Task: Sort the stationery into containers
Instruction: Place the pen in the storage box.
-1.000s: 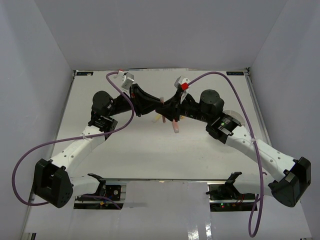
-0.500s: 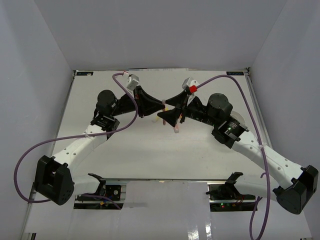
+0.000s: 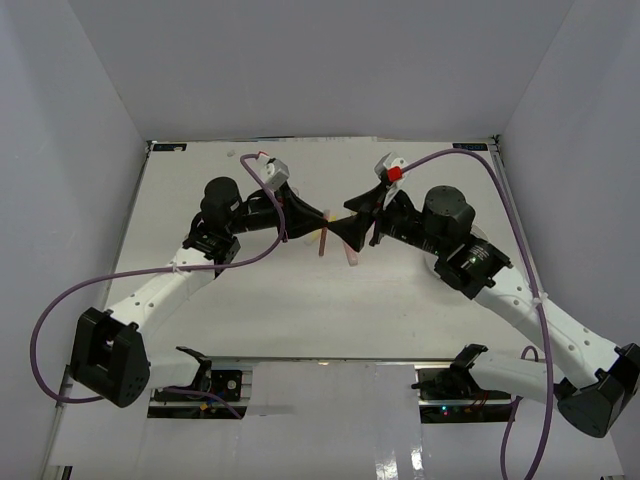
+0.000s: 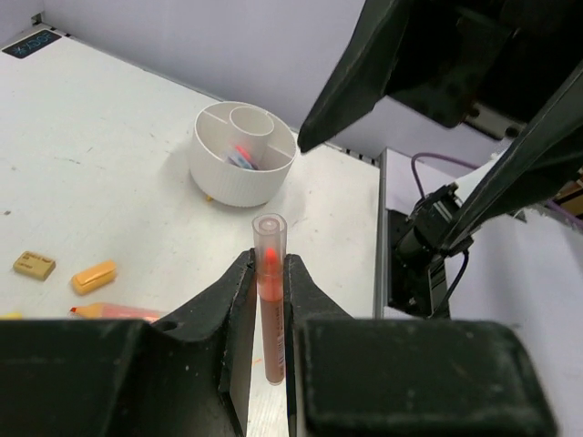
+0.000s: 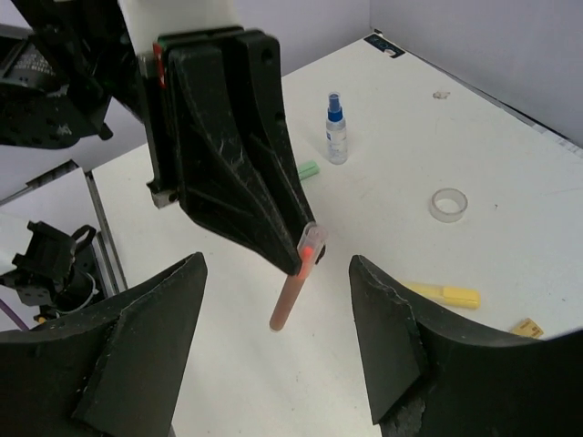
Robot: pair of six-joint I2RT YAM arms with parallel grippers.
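Observation:
My left gripper (image 4: 269,262) is shut on an orange marker (image 4: 270,309) with a clear cap and holds it upright above the table. In the top view the left gripper (image 3: 320,215) and the right gripper (image 3: 348,224) meet tip to tip over the table's middle. My right gripper (image 5: 278,319) is open and empty, its jaws wide on either side of the marker (image 5: 293,289) without touching it. The round white tub (image 4: 241,168) with dividers stands beyond, with small items inside.
A spray bottle (image 5: 336,132), a green eraser (image 5: 308,170), a clear tape ring (image 5: 448,204) and a yellow marker (image 5: 446,294) lie on the table. A tan eraser (image 4: 34,265), an orange eraser (image 4: 94,276) and an orange pen (image 4: 114,311) lie left of the tub.
The right wrist has shifted to the right. The right arm has drawn back, and the left gripper has come down with the marker, which now hangs between the right gripper's open jaws.

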